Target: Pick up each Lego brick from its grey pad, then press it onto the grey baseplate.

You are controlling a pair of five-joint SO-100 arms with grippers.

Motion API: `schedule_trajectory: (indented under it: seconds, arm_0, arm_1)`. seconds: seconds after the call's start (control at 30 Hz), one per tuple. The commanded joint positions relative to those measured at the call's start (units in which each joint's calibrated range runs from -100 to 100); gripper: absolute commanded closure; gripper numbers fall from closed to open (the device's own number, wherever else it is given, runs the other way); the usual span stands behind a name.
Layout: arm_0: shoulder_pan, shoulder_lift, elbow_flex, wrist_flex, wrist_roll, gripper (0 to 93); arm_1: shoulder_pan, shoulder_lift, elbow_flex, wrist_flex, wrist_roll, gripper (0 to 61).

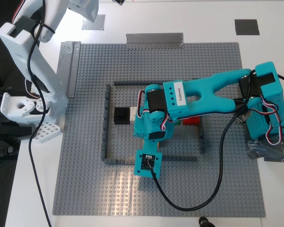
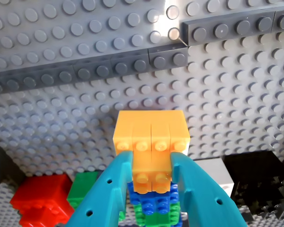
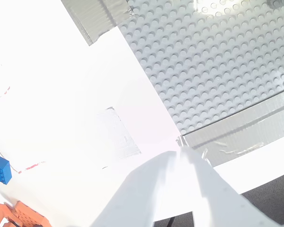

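My first gripper [image 2: 151,177] pinches one orange brick [image 2: 151,142] between its two teal fingers [image 2: 109,194], on top of a blue and green stack [image 2: 155,208] inside the dark frame [image 2: 90,71] on the grey baseplate [image 1: 85,184]. One red brick [image 2: 40,201], one black brick [image 1: 121,115] and one white brick [image 1: 134,115] sit nearby. My second gripper [image 3: 180,156] hangs over the white table [image 3: 47,85]; glare hides its jaws, so I cannot tell. One blue brick [image 3: 0,168] lies off the plate. Two pads show: one dark [image 1: 246,27], one silvery [image 1: 93,21].

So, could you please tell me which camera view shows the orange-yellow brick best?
The first wrist view: the orange-yellow brick fills the centre, between the fingers of my first gripper, above blue and green bricks. In the exterior view the teal arm hides it; the second wrist view does not show it.
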Motion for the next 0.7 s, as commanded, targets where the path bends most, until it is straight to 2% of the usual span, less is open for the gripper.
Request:
schedule_trajectory:
  seconds: [0.0, 0.67]
  arm_0:
    - [-0.45, -0.38, -2.17, 0.24, 0.11, 92.7]
    - [-3.28, 0.13, -1.8, 0.65, -0.23, 92.7]
  arm_1:
    - [0.04, -2.4, -4.25, 0.83, 0.34, 61.2]
    - [0.4, -5.57, -2.9, 3.03, 0.78, 61.2]
